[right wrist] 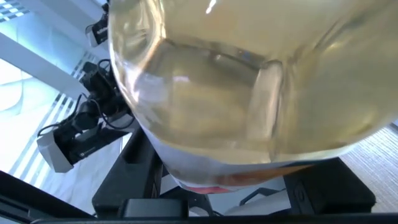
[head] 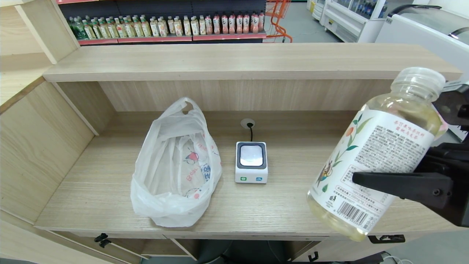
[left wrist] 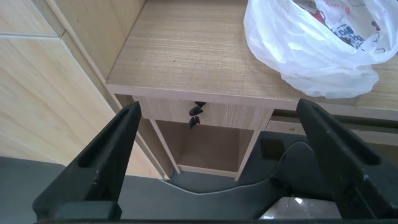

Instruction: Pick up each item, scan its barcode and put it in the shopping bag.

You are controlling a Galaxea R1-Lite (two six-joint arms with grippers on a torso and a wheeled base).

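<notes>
Right jaws grip the bottle [head: 381, 146] across its label, one black finger [head: 403, 185] lying over the print. Left jaws stand wide with nothing between them, low off the counter's [head: 278, 205] front edge, near the bag [head: 176, 165]. The bottle hangs tilted in the air over the counter's right end, cap up and base toward the front edge. The step in hand looks like the scan. The barcode [head: 353, 214] sits low on the label, just below the finger and facing up, while the scanner [head: 251, 161] lies mid-counter with its window up, well to the bottle's left. Doing this well likely means carrying the bottle over the window, rolling the code downward and holding it steady. The bag is open just left of the scanner.
</notes>
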